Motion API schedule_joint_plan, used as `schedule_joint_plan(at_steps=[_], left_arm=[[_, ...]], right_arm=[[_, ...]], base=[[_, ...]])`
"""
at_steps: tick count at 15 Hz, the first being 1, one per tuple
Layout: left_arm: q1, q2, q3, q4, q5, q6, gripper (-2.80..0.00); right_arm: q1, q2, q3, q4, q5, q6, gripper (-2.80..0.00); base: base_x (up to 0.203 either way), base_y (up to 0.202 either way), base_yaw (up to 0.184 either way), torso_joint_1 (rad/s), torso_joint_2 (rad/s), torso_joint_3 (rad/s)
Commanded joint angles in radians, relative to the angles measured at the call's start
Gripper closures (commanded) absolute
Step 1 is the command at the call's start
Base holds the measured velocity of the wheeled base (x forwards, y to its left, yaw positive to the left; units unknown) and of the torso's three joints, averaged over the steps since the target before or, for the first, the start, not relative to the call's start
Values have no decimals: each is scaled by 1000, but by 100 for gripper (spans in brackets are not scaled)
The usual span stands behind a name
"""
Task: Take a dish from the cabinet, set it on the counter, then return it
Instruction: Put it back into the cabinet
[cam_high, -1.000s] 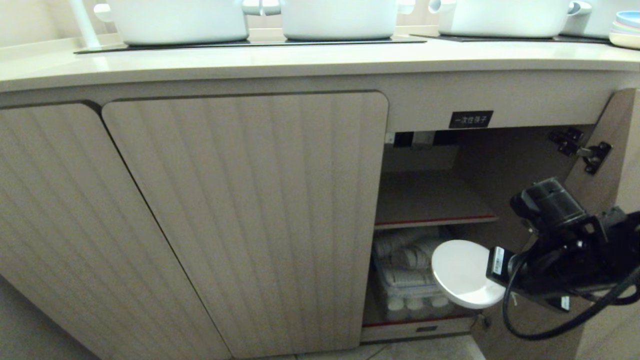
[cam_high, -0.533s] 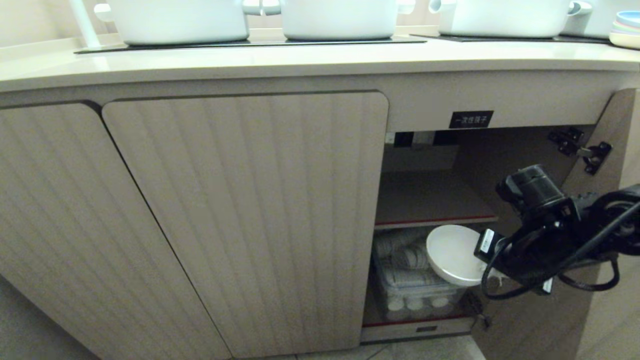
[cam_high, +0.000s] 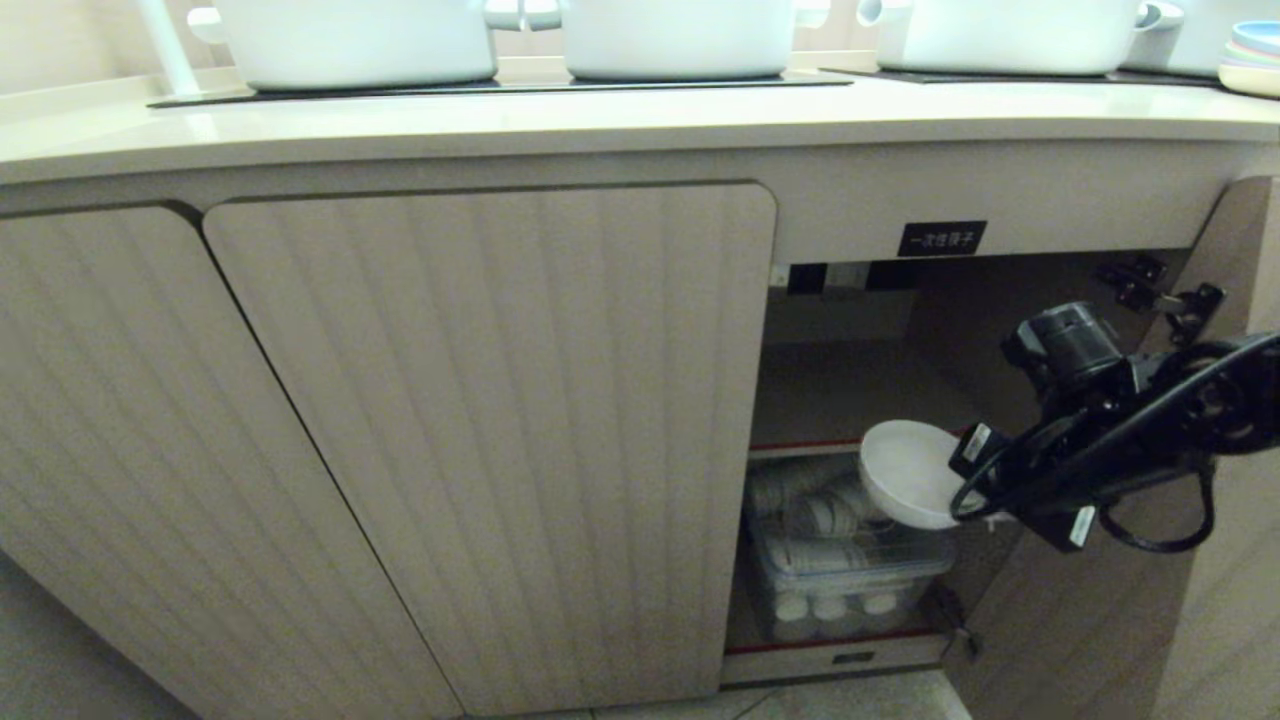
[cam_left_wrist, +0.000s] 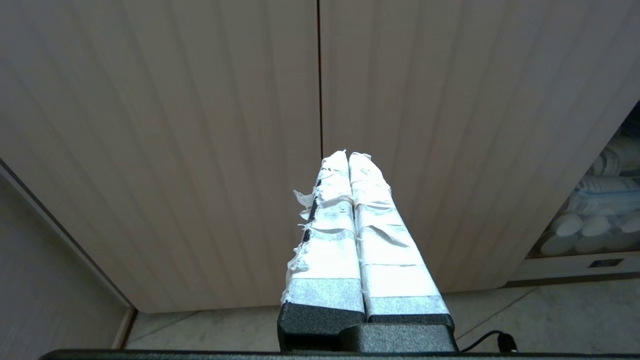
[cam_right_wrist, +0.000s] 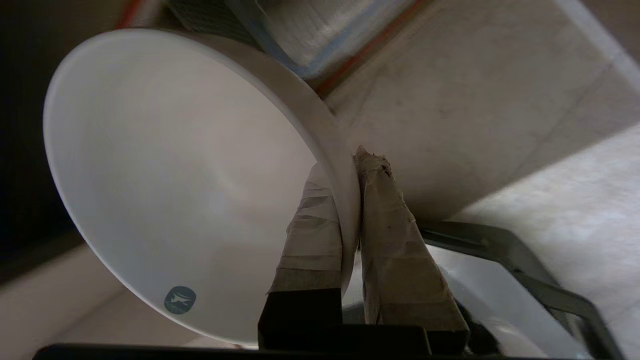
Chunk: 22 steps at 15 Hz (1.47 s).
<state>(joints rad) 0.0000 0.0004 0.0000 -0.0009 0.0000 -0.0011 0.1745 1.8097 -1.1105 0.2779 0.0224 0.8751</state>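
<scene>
The dish is a small white bowl, tilted on its side in the mouth of the open cabinet, level with the red-edged inner shelf. My right gripper reaches in from the right and is shut on the dish's rim. In the right wrist view the dish fills the left half of the picture, and the taped right gripper has one finger inside the wall and one outside. The counter runs above. My left gripper is shut and empty, facing closed fluted doors.
A clear bin of stacked white cups fills the cabinet's lower level under the dish. The open door with black hinges stands behind my arm. White pots sit on the cooktop; stacked plates are at far right.
My right gripper has carried the dish inward at about the same height, and has tilted it more. The left arm has not moved.
</scene>
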Motion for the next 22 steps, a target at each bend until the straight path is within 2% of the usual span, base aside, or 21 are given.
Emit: schedule_joint_plan(at_steps=[1,5,14,18,22], left_arm=[[0,0,0,-1,0,0,0],[0,0,0,0,0,0,0],[0,0,0,1,1,0,0],[0,0,0,-1,0,0,0],[0,0,0,1,0,0,0]], right_arm=[[-30,35,-38,3,15,4,0],[-61,75,-87,3,46,2,0],[-70,163,-217,7,48,0,0],[-78,209,-322,89,45,-3,0],[-95,244,-376,115,45,-49,0]], base=[[0,0,0,0,0,0],[0,0,0,0,0,0],[0,0,0,0,0,0],[0,0,0,0,0,0],[0,0,0,0,0,0]])
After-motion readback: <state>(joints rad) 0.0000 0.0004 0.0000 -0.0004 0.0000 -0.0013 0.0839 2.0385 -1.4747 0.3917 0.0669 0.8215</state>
